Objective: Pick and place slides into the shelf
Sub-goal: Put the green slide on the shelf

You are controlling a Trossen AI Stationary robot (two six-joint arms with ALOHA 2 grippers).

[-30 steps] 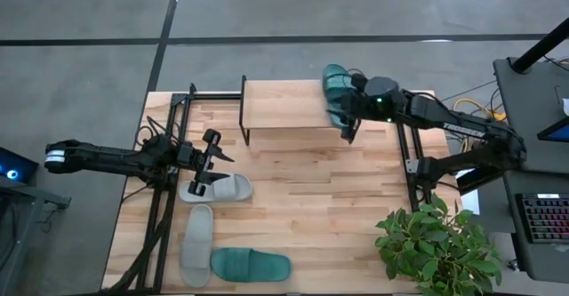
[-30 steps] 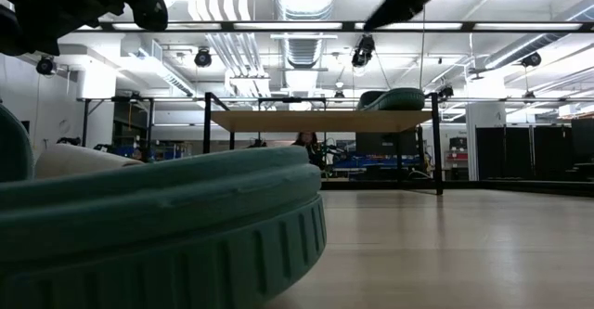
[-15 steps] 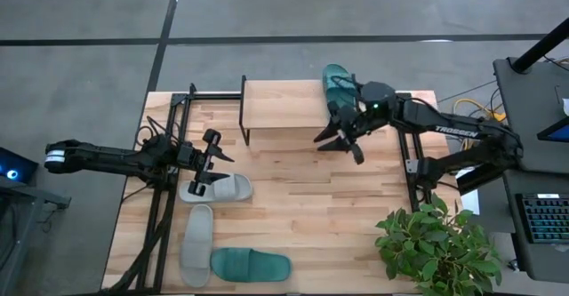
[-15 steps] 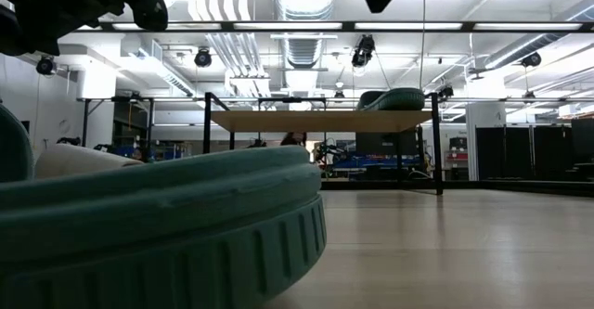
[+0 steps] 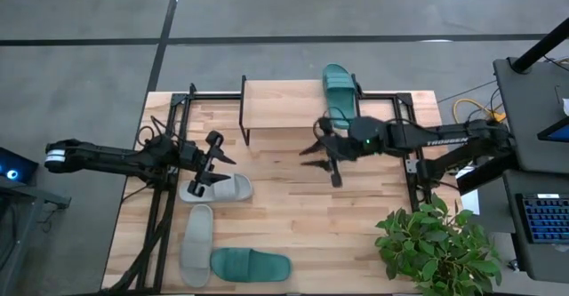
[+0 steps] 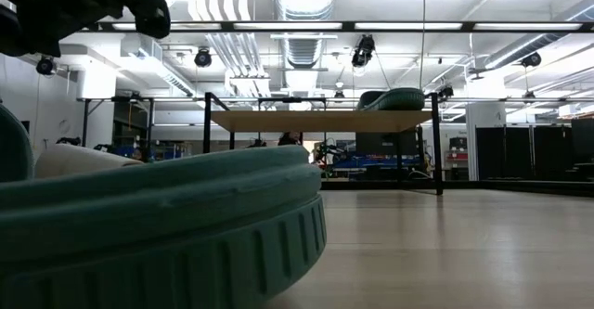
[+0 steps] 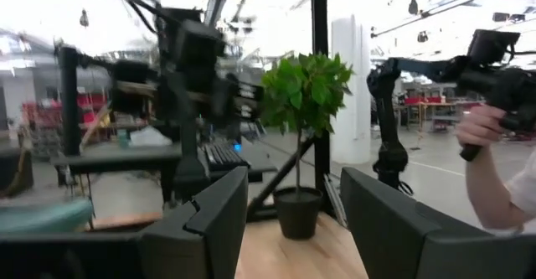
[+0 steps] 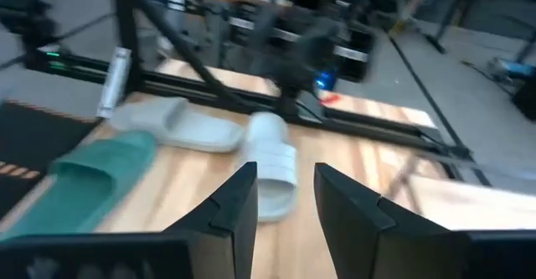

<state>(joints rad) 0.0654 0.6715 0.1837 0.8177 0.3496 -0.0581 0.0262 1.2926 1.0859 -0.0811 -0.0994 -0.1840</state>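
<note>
My right gripper hangs over bare wood of the table, empty, its two fingers spread apart with nothing between them. Just behind it, toward the far edge, stands the shelf, a light plank top on thin black legs. One teal-green slide already lies on the end of that plank nearest my right arm, lengthwise, its toe end jutting past the back edge. In the low view the same slide shows as a dark green hump on the plank's end, and the plank itself runs level between its black posts.

My left gripper is well apart from the right one, out on the opposite side of the table, also empty and with its fingers parted. Right below and beside its tips lies a light grey slide, set crosswise. The second grey slide lies farther toward the near edge from it, lengthwise, and the other teal-green slide sits beside that one's near end, close to the table's front edge. In my right wrist view I look past my own dark fingers at those three on the wood.

A potted plant stands at the near corner on my right arm's side.
</note>
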